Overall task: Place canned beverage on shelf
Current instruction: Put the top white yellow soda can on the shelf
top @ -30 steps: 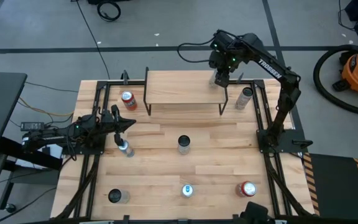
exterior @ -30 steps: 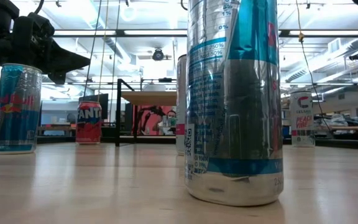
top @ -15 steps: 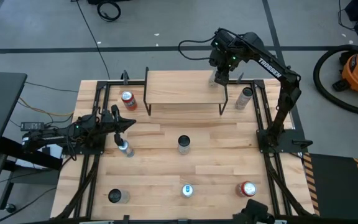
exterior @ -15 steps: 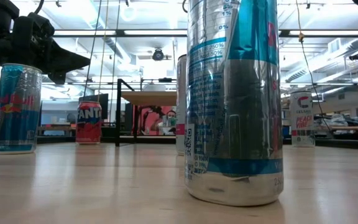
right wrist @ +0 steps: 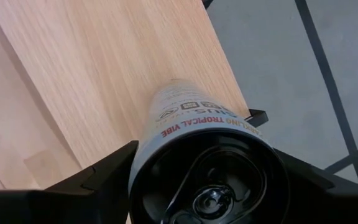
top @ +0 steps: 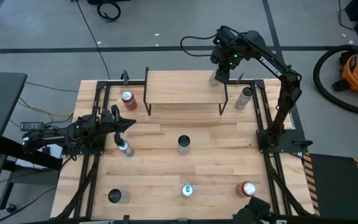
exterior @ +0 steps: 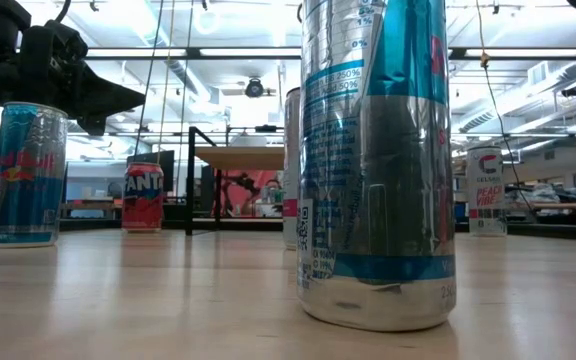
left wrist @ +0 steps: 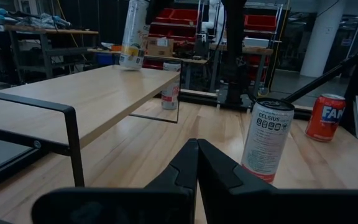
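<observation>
On shelf (top: 182, 87) corner, can (right wrist: 188, 130) base hidden, right hand (top: 219, 76) loosened around it

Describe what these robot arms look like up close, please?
Both arms are dark, jointed metal. The right arm bears white lettering along one link, small green lights near its wrist and a black cable looping off. The left gripper has two matte black, tapering fingers.

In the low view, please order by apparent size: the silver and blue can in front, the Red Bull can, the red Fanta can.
1. Silver and blue can, largest, but nearest the camera.
2. Blue Red Bull can.
3. Red Fanta can, smallest, farthest back.
True sizes are unsure.
</observation>
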### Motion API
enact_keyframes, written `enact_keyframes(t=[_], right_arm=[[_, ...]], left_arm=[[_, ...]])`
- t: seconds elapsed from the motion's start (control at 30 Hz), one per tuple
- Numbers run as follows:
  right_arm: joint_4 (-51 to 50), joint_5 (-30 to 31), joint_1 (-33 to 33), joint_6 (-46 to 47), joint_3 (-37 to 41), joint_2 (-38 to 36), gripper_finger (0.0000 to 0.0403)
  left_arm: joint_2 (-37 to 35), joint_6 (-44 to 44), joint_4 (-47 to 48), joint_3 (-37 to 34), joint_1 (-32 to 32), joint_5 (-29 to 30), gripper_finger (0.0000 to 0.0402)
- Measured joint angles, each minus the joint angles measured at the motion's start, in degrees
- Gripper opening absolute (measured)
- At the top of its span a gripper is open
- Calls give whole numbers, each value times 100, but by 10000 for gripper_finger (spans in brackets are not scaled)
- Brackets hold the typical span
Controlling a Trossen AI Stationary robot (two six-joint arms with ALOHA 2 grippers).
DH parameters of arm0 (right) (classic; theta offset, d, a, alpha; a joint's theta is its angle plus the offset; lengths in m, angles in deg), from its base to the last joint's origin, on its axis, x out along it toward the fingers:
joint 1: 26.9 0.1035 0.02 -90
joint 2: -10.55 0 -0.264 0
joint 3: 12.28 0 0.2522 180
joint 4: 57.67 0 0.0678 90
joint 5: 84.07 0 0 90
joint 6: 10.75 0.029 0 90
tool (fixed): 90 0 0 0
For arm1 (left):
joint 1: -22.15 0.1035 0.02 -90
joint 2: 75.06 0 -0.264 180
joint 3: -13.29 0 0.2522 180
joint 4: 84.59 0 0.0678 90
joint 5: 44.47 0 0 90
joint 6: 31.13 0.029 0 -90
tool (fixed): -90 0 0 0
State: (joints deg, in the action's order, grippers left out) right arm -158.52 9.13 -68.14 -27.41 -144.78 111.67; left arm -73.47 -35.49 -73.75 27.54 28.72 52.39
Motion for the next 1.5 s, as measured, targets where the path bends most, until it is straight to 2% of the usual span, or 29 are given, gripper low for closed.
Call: enact_keyframes(t=[0.23, 0.43, 0.57, 0.97, 1.17, 1.37, 1.5], right_arm=[[-31, -168, 33, -35, 2, 0, 297], [6, 301, 124, -169, 2, 0, 298], [4, 308, 157, -228, 2, 0, 302], [206, 271, 157, -245, 2, 0, 305], [265, -76, 170, -259, 2, 0, 305], [296, 93, 185, -260, 2, 0, 305], [341, -79, 173, -238, 2, 0, 304]], left_arm=[[2, -81, -4, 0, 0, 0, 14], [2, -86, -4, 0, 0, 0, 14], [1, -101, -4, 0, 0, 0, 14], [2, -101, -4, -1, 0, 0, 14], [1, -101, -2, 0, 0, 0, 14], [2, -101, -2, 1, 0, 0, 14], [1, -101, -2, 0, 0, 0, 14]])
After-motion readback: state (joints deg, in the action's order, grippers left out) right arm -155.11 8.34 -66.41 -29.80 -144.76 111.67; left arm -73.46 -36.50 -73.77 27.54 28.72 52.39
